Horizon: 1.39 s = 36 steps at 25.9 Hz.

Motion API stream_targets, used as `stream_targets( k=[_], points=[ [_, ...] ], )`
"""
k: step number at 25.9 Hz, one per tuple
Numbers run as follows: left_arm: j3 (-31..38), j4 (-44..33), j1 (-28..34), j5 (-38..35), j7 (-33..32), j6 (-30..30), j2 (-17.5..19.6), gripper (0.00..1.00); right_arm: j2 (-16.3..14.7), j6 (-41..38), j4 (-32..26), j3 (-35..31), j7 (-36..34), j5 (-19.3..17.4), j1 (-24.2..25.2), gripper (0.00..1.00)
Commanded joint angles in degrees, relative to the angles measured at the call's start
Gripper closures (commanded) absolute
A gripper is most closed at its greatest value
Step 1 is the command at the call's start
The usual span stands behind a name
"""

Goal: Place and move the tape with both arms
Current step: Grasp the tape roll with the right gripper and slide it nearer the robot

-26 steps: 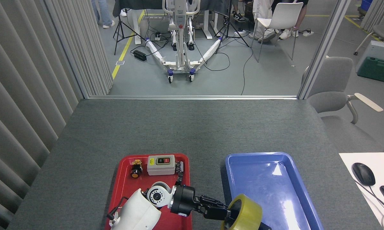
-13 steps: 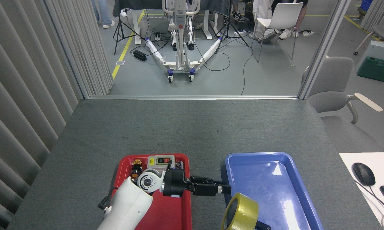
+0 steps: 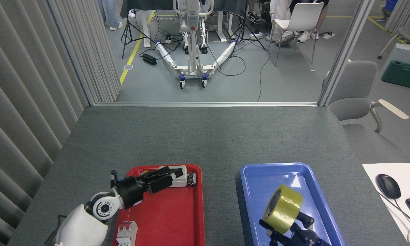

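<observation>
Right gripper (image 3: 284, 227) clasping upright tape (image 3: 282, 208)

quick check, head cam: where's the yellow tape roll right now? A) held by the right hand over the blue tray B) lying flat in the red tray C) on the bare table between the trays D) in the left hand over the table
A: the tape is gripped from below by the right hand above the blue tray, while the left hand is over the red tray without it.
</observation>
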Motion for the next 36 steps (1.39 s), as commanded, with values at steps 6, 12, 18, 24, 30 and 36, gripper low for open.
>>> stream_targets(
  k=[6, 12, 18, 24, 30, 36],
  points=[
    [3.72, -24.41, 22.41, -44.96, 20.12, 37.98, 4.78, 0.01, -5.53, 10.79, 5.69, 1.09, 40.6, -20.46, -12.23, 0.96],
    [3.81, -24.94, 25.67, -46.54, 21.52, 41.76, 2.41, 0.01, -6.14, 12.28, 5.6, 2.14, 60.46, -22.13, -14.86, 0.96],
    [5.74, -24.67, 25.67, -44.08, 21.26, 42.46, 2.41, 0.01, -5.53, 12.46, 5.51, 4.69, 83.4, -22.83, -16.97, 1.0],
    [5.66, -24.5, 25.67, -43.29, 21.26, 42.29, 2.06, 0.01, -5.09, 13.07, 6.48, 4.69, 83.93, -22.92, -18.03, 1.0],
    [6.45, -25.03, 25.58, -43.38, 21.61, 41.67, 2.15, 0.0, -4.91, 17.9, 7.44, 5.75, 83.58, -22.39, -19.7, 0.53],
    [6.54, -25.9, 25.67, -43.29, 22.49, 41.41, 2.15, 0.0, -4.82, 18.17, 7.88, 5.92, 83.32, -22.13, -19.52, 0.16]
  ],
)
